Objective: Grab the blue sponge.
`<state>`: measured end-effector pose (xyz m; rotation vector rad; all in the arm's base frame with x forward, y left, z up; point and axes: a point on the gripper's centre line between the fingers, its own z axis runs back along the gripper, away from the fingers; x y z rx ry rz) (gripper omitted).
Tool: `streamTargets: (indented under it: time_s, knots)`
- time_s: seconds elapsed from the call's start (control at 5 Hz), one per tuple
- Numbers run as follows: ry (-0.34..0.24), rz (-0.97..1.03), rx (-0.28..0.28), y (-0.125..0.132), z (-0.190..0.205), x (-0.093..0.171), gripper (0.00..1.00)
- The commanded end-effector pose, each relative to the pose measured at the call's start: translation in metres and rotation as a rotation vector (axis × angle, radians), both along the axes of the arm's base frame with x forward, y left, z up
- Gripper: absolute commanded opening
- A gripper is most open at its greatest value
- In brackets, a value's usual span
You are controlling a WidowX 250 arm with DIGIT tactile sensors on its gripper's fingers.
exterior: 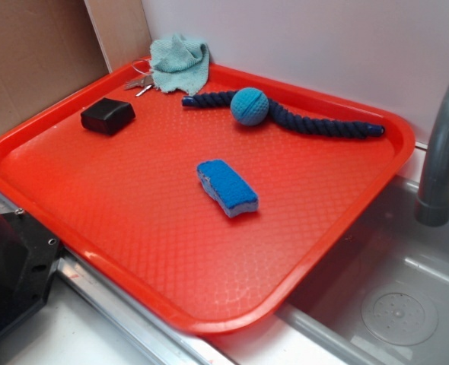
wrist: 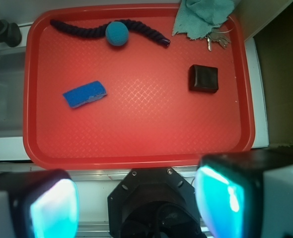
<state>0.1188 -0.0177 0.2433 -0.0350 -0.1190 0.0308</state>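
**Blue sponge lying free on the red tray, gripper held back**

While the gripper (wrist: pixel 136 198) is hovering off the tray's near edge in the wrist view, its jaws are standing wide apart and holding nothing. Going left to right in that view, a grey faucet (wrist: pixel 0 30) is sitting outside the red tray (wrist: pixel 136 153) above a steel sink (wrist: pixel 5 89). The blue sponge (wrist: pixel 85 94) is lying flat in the tray's left half, slightly tilted and touching nothing else. Above it, a navy rope (wrist: pixel 77 30) is running along the far rim, with a teal knitted ball (wrist: pixel 117 33) sitting on it. Further right, a black box (wrist: pixel 203 78) is resting alone, and a pale teal cloth (wrist: pixel 203 15) is draping over the far right corner, with keys (wrist: pixel 218 39) lying just beside it.
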Motion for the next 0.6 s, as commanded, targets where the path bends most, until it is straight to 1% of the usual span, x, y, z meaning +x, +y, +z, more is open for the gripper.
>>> streamTargets:
  time_s: [0.0, 0.2, 0.4]
  knots:
    - [0.0, 0.0, 0.0, 0.0, 0.0, 0.0, 1.0]
    - [0.083, 0.225, -0.06, -0.038, -0.05, 0.009, 1.0]
    - [0.117, 0.398, -0.127, -0.066, -0.073, 0.029, 1.0]
